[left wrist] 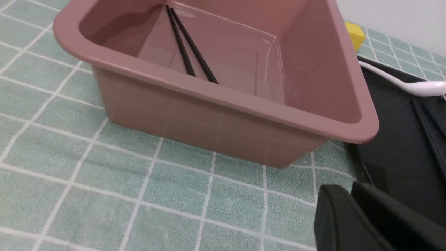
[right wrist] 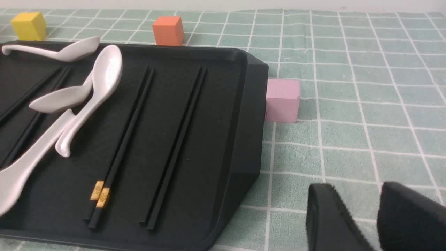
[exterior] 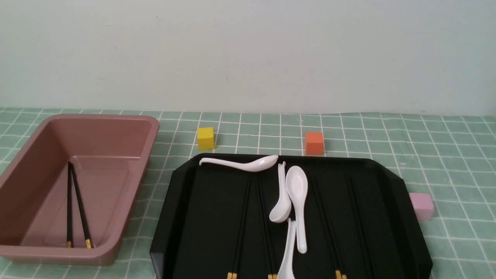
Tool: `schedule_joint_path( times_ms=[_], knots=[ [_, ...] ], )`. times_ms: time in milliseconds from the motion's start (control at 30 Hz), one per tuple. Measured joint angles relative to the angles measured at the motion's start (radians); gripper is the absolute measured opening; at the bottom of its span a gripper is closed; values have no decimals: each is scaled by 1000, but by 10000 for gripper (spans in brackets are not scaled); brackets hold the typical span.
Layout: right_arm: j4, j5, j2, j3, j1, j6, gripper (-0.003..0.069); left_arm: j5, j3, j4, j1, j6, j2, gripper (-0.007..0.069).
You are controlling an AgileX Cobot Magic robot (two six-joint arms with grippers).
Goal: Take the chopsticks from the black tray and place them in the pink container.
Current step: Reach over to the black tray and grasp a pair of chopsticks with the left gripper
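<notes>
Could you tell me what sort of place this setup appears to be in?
Probably a staged test bench rather than a real dining room: a green checked cloth against a bare wall, a yellow cube and an orange cube behind the black tray, with chopsticks and spoons laid out on it.

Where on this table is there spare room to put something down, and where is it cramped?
Widest bare cloth lies right of the black tray, past the pale pink cube. The pink container has free floor beside its chopsticks. The tray's middle is crowded with spoons and more chopsticks.
</notes>
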Motion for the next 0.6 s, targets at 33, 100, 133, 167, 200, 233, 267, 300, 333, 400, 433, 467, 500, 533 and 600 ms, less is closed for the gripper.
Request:
schedule_joint_path(
  times_ms=[33,100,133,167,200,233,267,300,333,400,433,467,500,533,600],
  knots=[
    [0,0,0,0,0,0,240,0,0,0,0,0,0,73],
    [0,0,0,0,0,0,240,0,0,0,0,0,0,77],
    [0,0,0,0,0,0,240,0,0,0,0,0,0,78],
    [0,0,0,0,0,0,240,0,0,0,0,0,0,79],
    [0,0,0,0,0,0,240,0,0,1,0,0,0,81],
    [0,0,0,0,0,0,240,0,0,1,0,0,0,82],
    [0,0,0,0,0,0,240,0,0,1,0,0,0,83],
    [0,0,0,0,0,0,240,0,0,1,0,0,0,85],
    [0,0,0,0,0,0,240,0,0,1,0,0,0,86],
    [0,0,0,0,0,0,240,0,0,2,0,0,0,90],
    [0,0,0,0,0,0,240,0,0,2,0,0,0,92],
    [0,0,0,0,0,0,240,0,0,2,0,0,0,93],
    [0,0,0,0,0,0,240,0,0,2,0,0,0,93],
    [0,0,0,0,0,0,240,0,0,2,0,0,0,93],
    [0,0,0,0,0,0,240,0,0,2,0,0,0,94]
  ],
)
